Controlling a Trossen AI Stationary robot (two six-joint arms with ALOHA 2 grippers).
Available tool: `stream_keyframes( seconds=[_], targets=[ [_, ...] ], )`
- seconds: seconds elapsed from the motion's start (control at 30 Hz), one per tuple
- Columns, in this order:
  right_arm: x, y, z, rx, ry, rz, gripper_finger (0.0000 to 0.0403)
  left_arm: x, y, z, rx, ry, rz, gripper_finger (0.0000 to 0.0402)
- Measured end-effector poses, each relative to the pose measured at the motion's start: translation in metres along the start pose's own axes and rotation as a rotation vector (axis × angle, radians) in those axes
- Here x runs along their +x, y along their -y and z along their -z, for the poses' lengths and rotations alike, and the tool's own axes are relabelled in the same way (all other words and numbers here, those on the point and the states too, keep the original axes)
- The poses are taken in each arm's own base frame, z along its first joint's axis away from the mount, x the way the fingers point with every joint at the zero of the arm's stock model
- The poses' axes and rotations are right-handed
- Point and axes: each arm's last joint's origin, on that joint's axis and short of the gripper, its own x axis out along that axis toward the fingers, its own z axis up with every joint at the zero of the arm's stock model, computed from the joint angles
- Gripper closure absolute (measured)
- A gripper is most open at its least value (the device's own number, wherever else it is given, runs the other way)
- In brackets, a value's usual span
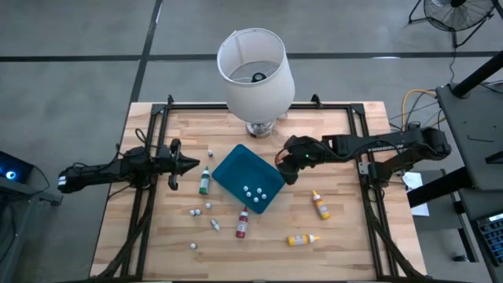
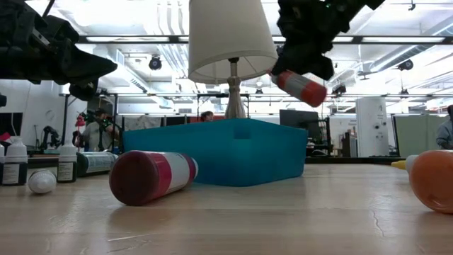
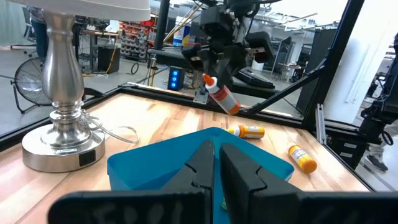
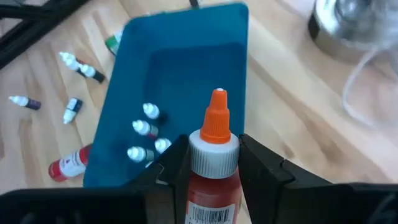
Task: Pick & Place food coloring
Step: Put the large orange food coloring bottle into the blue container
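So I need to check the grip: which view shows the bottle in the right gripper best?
The right wrist view: the orange-capped bottle fills the frame between the right gripper's fingers, over the blue tray. The low and left wrist views show it tilted in the air. The high view hides it.

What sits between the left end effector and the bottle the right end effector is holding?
In the high view, the green bottle and then the teal tray lie between the shut left end effector and the right end effector gripping the orange-capped bottle.
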Motion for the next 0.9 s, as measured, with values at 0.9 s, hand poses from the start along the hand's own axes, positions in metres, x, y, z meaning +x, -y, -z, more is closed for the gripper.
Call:
stream_keyframes(
  seconds=[0.9],
  targets=[
    [0.062,-0.018,-0.02,-0.283,0.425,-0.104,0.0303,0.0,0.0,0.0,0.0,0.0,0.0,0.0402]
  ],
)
